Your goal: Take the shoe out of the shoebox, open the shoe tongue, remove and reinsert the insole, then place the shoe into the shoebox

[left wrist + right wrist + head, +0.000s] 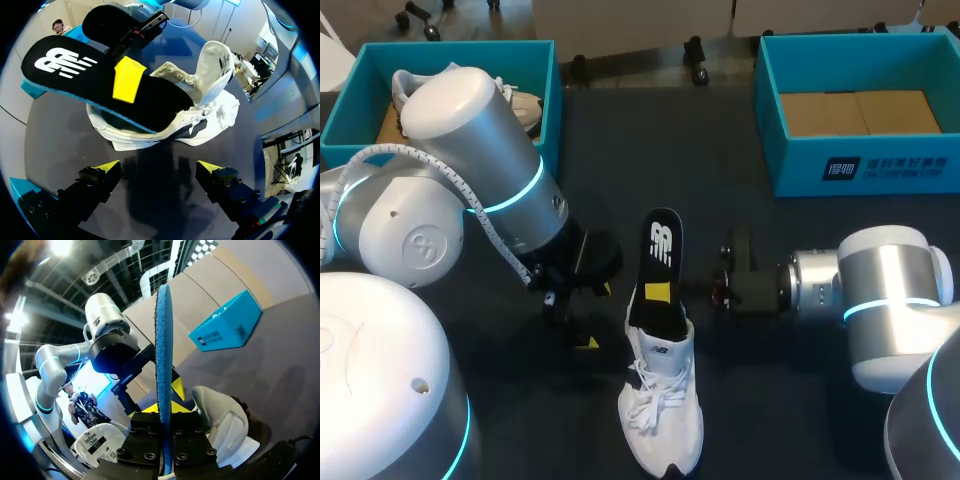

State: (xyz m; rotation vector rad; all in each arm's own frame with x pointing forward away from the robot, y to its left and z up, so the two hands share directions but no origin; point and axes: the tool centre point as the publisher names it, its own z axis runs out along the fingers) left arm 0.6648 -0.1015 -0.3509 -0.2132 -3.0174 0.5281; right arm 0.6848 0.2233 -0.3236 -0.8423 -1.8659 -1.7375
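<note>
Two tools over the middle of the desk: right tool (164,407) clamps the black insole (662,245) jutting from the white shoe (662,415); left tool (159,166) hangs released beside it.

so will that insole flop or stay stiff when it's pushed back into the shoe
Probably fairly stiff: the insole sticks out of the shoe without sagging, gripped by the right pincer. It looks thin edge-on, so it is likely light and may bend under a hard push. The shoe could slide, since nothing pins it.
</note>
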